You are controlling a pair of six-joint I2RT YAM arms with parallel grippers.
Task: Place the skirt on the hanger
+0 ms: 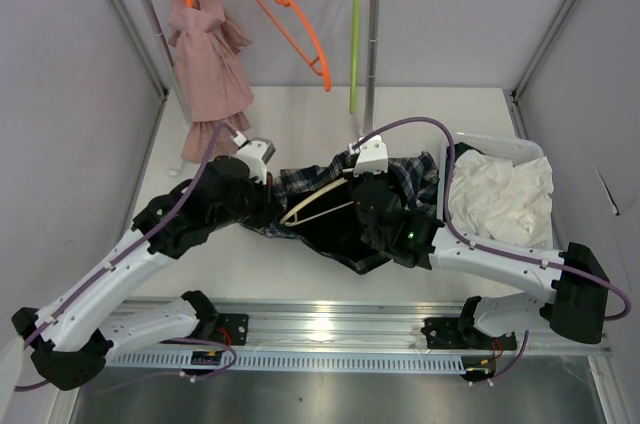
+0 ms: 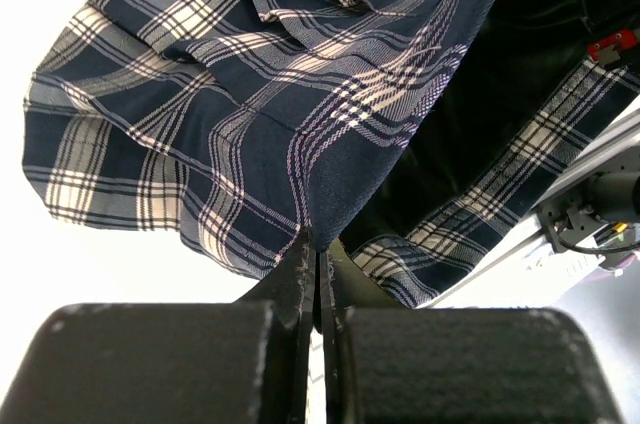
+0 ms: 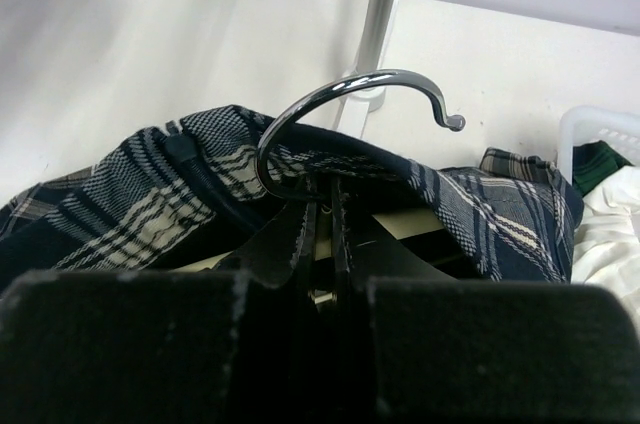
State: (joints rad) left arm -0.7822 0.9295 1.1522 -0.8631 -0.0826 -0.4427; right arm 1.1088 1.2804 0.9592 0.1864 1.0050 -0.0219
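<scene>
Plaid skirt (image 1: 408, 179) is bunched mid-worktop, slightly toward the right edge, and wrapped loosely about the hanger (image 1: 318, 202), whose cream arms show through on the left side. Left gripper (image 2: 318, 247) is clenched on a skirt edge (fabric pinched right at the tips). Right gripper (image 3: 322, 206) is clamped on the hanger's neck, just below the metal hook (image 3: 345, 94). White cloth (image 1: 500, 194) sits in a basket (image 1: 522, 148) at the right edge, just beside the skirt.

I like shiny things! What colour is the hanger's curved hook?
Shiny silver, a curved metal hook, clearest in the right wrist view.
</scene>
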